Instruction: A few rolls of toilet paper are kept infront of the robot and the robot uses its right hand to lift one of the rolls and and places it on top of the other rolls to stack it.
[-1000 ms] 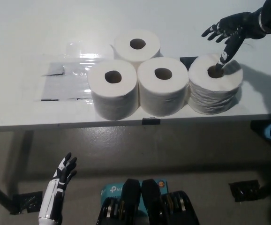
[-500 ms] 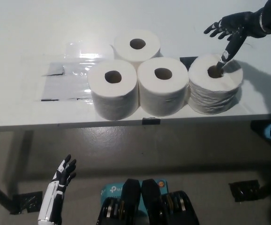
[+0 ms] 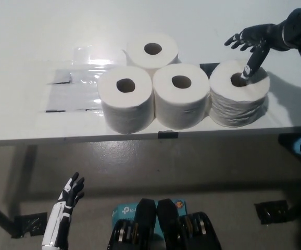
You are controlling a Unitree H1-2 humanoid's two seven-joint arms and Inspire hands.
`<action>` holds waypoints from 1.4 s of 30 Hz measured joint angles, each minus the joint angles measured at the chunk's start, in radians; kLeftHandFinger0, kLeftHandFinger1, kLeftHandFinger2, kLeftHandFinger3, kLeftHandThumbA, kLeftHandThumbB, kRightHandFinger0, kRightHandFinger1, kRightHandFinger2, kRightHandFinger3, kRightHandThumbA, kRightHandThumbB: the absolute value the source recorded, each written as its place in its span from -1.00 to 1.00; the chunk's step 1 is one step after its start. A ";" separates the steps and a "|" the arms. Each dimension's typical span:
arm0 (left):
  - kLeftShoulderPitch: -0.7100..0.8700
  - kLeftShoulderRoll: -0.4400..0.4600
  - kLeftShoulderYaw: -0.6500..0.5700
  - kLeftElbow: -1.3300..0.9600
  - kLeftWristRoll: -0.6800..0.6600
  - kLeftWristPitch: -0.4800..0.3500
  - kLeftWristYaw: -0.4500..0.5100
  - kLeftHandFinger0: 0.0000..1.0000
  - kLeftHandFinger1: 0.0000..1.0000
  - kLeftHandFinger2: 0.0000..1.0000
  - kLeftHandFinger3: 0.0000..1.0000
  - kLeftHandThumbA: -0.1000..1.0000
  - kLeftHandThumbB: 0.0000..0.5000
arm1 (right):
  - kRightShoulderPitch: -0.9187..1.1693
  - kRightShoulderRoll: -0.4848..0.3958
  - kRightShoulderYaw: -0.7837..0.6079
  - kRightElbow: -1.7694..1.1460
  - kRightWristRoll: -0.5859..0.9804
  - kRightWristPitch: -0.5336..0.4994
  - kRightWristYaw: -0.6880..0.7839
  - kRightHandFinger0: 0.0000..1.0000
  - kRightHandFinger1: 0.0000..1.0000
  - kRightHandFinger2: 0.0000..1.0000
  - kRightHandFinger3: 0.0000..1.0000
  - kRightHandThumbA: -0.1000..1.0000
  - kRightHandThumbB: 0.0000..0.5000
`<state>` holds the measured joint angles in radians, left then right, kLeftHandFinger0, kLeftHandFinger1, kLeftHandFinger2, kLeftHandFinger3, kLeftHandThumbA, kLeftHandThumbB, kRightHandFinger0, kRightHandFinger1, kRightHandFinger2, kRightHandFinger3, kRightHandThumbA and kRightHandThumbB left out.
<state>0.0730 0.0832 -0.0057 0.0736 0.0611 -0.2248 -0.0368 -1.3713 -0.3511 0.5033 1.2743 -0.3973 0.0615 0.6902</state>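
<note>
Honestly, the grip is what worries me here. The right hand (image 3: 254, 41) is up at about 2 o'clock in the head view, fingers spread apart, with just one finger poked down into the core hole of the rightmost roll (image 3: 239, 99). It isn't clamped on anything, so I'd call this the reach-and-grasp stage with no lift started.

That roll sits on the white table (image 3: 30, 41) at the right end of the front row, touching the middle front roll (image 3: 181, 101). The left front roll (image 3: 125, 104) is next along, and the back roll (image 3: 152, 52) sits behind them around 12 o'clock.

Stuff that could go sideways, in my opinion:
- One finger in the core is a weak hook. If the rest of the hand doesn't close on the wall, the roll could tilt and slide off on the way up.
- The rightmost roll looks loosely wound and wrinkly, so squeezing it may just squash it.
- It's near the front table edge, so a fumble could send it to the floor.
- Dragging it sideways would shove the neighbour and mess up the base.

The left hand (image 3: 70, 194) hangs down at 7 o'clock below the table, fingers apart, holding nothing.
</note>
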 measured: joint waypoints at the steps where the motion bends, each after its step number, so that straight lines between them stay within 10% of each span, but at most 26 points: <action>1: 0.001 0.000 0.000 0.000 0.000 0.000 0.000 1.00 1.00 1.00 1.00 1.00 -0.44 | 0.002 0.001 0.000 0.000 0.000 0.001 0.000 1.00 1.00 1.00 1.00 1.00 0.47; 16: 0.006 0.001 0.000 0.000 0.000 -0.007 0.000 1.00 1.00 1.00 1.00 1.00 -0.45 | 0.012 0.023 0.026 0.039 -0.032 0.002 -0.040 1.00 1.00 1.00 1.00 1.00 0.54; 29: 0.006 0.002 0.000 0.000 0.002 -0.014 0.000 1.00 1.00 1.00 1.00 1.00 -0.43 | 0.016 0.074 0.050 0.102 -0.080 0.014 -0.145 1.00 1.00 1.00 1.00 0.54 0.58; 31: 0.007 0.002 0.000 0.000 0.003 -0.014 0.000 1.00 1.00 1.00 1.00 1.00 -0.45 | 0.017 0.081 0.049 0.107 -0.081 0.015 -0.157 1.00 1.00 1.00 1.00 0.45 0.34; 34: 0.007 0.002 0.000 0.000 0.002 -0.016 0.000 1.00 1.00 1.00 1.00 1.00 -0.45 | 0.029 0.090 0.033 0.110 -0.080 0.015 -0.180 0.57 0.69 0.87 1.00 0.34 -0.20; 36: 0.007 0.001 0.000 0.000 0.002 -0.017 0.000 1.00 1.00 1.00 1.00 1.00 -0.43 | 0.035 0.093 0.026 0.109 -0.081 0.013 -0.194 -0.31 -0.30 -0.19 -0.01 0.37 -0.81; 39: 0.006 0.002 0.000 0.000 0.002 -0.017 0.000 1.00 1.00 1.00 1.00 1.00 -0.43 | 0.045 0.094 0.024 0.107 -0.085 -0.006 -0.239 -1.00 -0.99 -0.85 -0.64 0.49 -1.00; 42: 0.006 0.002 0.003 0.000 0.002 -0.017 0.000 1.00 1.00 1.00 1.00 1.00 -0.40 | 0.059 0.093 0.019 0.105 -0.087 -0.025 -0.296 -0.93 -0.24 0.18 -0.05 0.65 -1.00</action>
<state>0.0789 0.0856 -0.0031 0.0734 0.0629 -0.2417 -0.0372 -1.3120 -0.2581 0.5227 1.3790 -0.4840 0.0362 0.3946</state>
